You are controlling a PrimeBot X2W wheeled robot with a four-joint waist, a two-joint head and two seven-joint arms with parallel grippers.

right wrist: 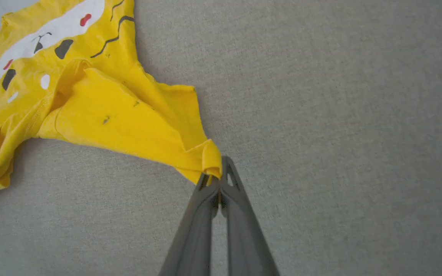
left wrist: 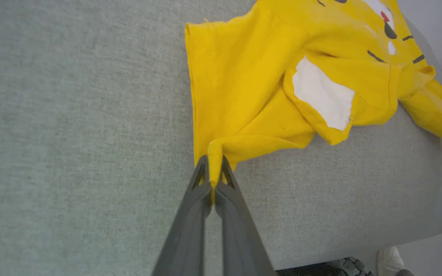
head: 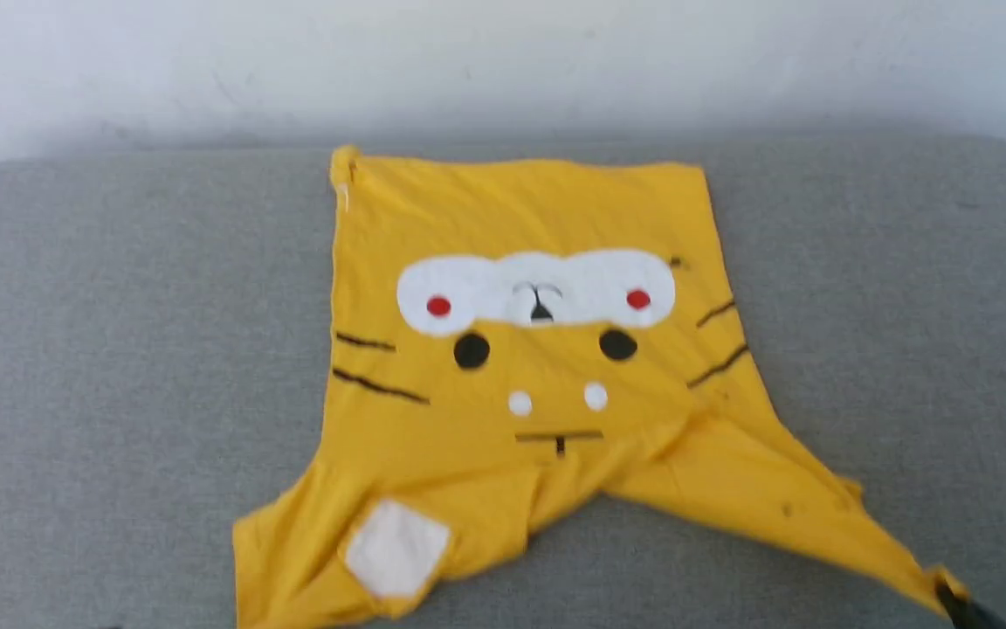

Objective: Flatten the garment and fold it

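Two hands each pinch a corner of the yellow garment (head: 520, 210), which lies spread on a grey fabric-covered counter (head: 119, 349) in front of a pale wall (head: 503, 61).

In the left wrist view, the left hand (left wrist: 213, 170) reaches in low along the counter (left wrist: 71, 134). Its two dark fingers are pressed together on a small fold of yellow cloth at the edge of the garment (left wrist: 244, 96). The cloth fans out from the fingertips, up and to the right in that view. A white patch (left wrist: 322, 94) sits on a rumpled flap just beyond.

In the right wrist view, the right hand (right wrist: 215, 172) is posed the same way, fingers closed tight on the rolled tip of a sleeve. From that tip the garment (right wrist: 121, 122) widens up and to the left, slightly lifted and taut near the grip.

From the head view, the body of the garment lies mostly flat in the middle of the counter, its straight hem toward the wall. Its print is a white band with two red dots, black ovals and thin black lines. The near left part is bunched, with the white patch (head: 396, 546) on top. The near right part stretches in a long point to the lower right corner, where the dark tip of the right hand (head: 961, 603) grips it.
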